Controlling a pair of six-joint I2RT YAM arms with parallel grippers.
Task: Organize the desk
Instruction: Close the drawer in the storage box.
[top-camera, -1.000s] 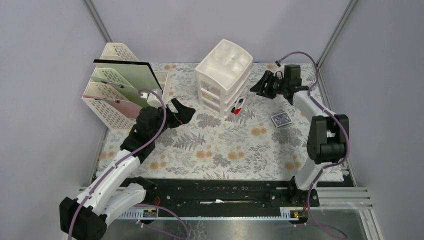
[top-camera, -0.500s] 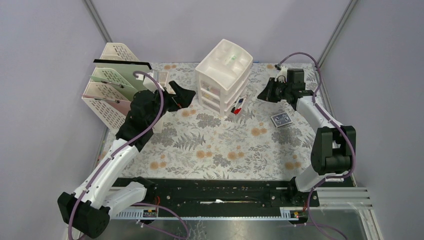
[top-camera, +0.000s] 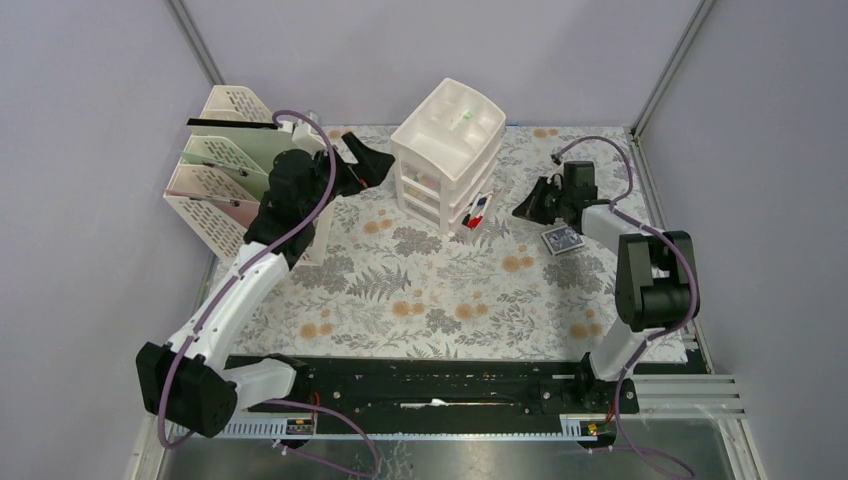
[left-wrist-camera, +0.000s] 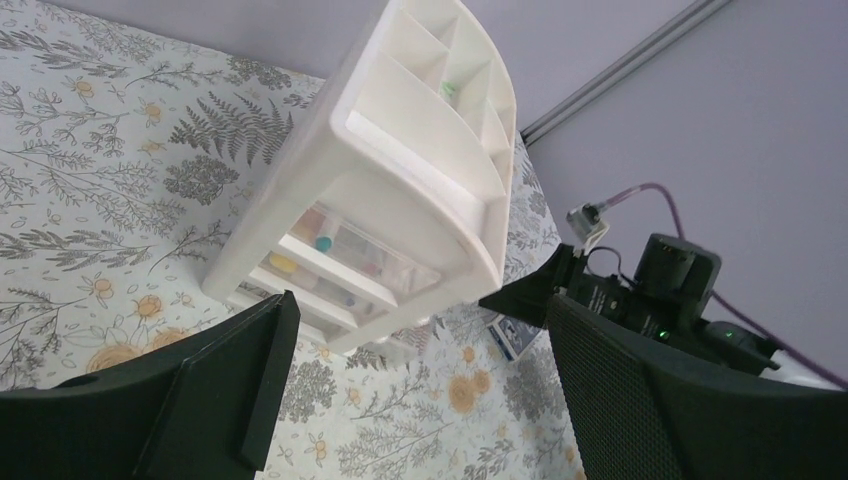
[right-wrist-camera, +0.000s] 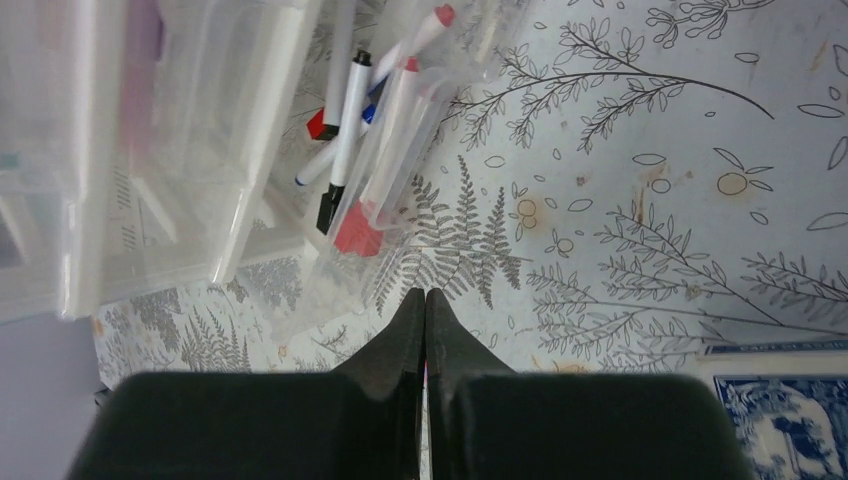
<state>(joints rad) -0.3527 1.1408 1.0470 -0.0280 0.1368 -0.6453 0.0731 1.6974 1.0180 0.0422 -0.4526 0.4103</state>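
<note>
1. The desk (top-camera: 440, 300) lies beneath both arms, with a white drawer unit (top-camera: 447, 150) at its back.
2. The left gripper (top-camera: 372, 163) hovers beside that unit, jaws spread wide and empty.
3. The right gripper (right-wrist-camera: 425, 297) has its fingers pressed together (nothing between them), near the pens (right-wrist-camera: 345, 130).

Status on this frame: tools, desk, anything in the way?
Left tool open, empty, by drawer unit. Right tool shut, empty. Desk: card deck loose, bottom drawer open.

No lettering, label, brand or number can be read on anything in view.
</note>
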